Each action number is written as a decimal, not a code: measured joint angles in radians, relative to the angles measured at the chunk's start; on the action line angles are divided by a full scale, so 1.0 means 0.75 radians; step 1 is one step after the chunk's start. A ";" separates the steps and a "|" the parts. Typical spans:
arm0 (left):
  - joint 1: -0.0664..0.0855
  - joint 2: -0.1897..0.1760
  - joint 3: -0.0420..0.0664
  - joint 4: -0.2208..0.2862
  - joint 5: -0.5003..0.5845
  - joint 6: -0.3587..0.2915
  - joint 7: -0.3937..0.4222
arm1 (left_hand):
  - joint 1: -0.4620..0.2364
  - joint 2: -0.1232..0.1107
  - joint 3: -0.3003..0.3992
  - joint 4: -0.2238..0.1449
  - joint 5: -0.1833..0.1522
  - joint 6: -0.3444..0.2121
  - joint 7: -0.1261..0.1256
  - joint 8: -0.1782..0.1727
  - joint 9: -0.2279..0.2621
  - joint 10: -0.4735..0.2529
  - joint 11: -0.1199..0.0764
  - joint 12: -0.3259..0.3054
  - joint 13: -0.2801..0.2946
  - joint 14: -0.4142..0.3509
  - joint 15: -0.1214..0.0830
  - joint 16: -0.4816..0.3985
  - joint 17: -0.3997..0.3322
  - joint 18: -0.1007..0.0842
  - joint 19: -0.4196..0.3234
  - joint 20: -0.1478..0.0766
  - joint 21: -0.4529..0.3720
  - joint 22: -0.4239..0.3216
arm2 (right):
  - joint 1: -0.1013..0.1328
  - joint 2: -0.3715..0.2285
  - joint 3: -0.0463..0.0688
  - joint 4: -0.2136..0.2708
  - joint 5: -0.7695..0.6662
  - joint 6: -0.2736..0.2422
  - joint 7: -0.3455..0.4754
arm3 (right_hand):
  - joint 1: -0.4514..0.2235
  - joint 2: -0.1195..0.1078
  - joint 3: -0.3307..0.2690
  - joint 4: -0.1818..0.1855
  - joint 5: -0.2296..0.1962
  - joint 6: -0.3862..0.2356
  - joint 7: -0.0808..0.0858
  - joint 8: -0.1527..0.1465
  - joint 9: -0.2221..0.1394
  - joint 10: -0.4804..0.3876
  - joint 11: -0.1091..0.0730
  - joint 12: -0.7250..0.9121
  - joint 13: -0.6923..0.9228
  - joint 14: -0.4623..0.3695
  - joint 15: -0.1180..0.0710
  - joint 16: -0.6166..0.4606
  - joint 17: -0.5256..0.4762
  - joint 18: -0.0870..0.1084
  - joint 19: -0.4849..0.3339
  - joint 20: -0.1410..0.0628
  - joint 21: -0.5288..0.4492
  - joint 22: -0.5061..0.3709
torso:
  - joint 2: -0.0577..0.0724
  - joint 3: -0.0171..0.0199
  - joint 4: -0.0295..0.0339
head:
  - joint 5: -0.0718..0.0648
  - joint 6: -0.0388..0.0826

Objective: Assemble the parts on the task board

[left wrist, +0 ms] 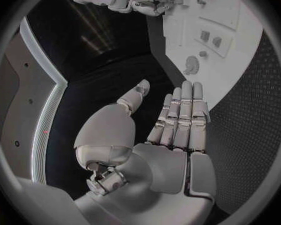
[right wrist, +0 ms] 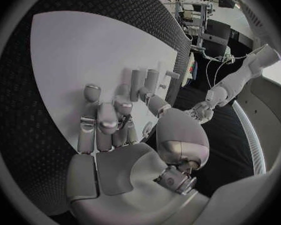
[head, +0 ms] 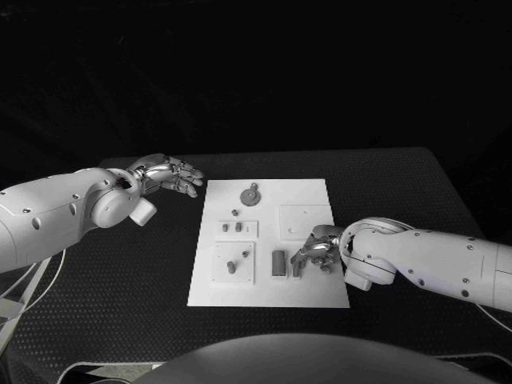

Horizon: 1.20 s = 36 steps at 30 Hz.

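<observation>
Fingers [head: 321,258] of the right hand [head: 318,250] curl over a small upright part [head: 297,265] on the flat white task board [head: 308,197]; left hand [head: 170,174] spread, empty.

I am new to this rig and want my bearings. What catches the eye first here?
The white task board lies mid-table with small grey parts on it. The right hand is at the board's near right, fingers curled by a part, while the left hand hovers open off its far left corner.

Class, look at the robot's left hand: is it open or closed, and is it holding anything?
Open and empty. The left hand shows its fingers straight and its bare palm, beside the task board, off its edge.
</observation>
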 measured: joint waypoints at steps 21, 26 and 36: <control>0.000 0.000 0.000 -0.001 0.000 0.000 0.000 | 0.000 0.000 0.000 0.000 0.000 0.000 0.000 0.000 0.000 0.000 0.000 0.000 0.000 0.000 0.000 0.000 0.001 0.000 0.000 0.000 0.000 -0.001 | -0.001 -0.010 0.000 0.006 0.003 -0.003 0.023 | -0.024 -0.052 0.017 0.038 0.000 -0.001 0.001 0.000 0.000 0.000 0.000 0.000 -0.001 0.006 -0.001 0.000 0.000 0.000 0.005 -0.005 -0.005 0.000 | 0.000 0.0003 -0.0003 | 0.001 0.000; 0.000 0.000 0.000 -0.001 0.000 0.000 0.000 | 0.000 0.000 0.000 0.000 0.000 0.000 0.000 0.000 0.000 0.000 0.000 0.000 0.000 0.000 0.000 0.000 0.002 0.000 0.000 0.000 0.000 -0.001 | 0.000 -0.033 0.003 0.021 0.002 -0.009 0.039 | -0.018 -0.057 0.017 0.038 0.000 -0.002 0.002 0.000 0.000 0.000 0.000 0.000 -0.001 0.006 -0.001 0.000 0.002 0.000 0.005 -0.005 -0.005 0.000 | 0.000 0.0006 -0.0005 | 0.001 0.000; 0.000 -0.001 0.000 -0.001 0.000 -0.001 0.003 | 0.000 0.000 0.000 0.000 0.000 0.000 0.000 0.000 0.000 0.000 0.000 0.000 0.000 0.000 0.000 0.000 0.002 -0.001 0.000 0.000 0.000 -0.001 | 0.070 -0.066 0.028 0.039 -0.011 -0.028 0.074 | -0.018 -0.089 0.024 0.046 0.000 -0.003 0.003 0.000 0.001 0.000 0.000 0.000 -0.001 0.008 0.001 0.000 0.006 0.001 0.007 -0.007 -0.005 0.000 | -0.001 0.0014 -0.0026 | 0.000 0.000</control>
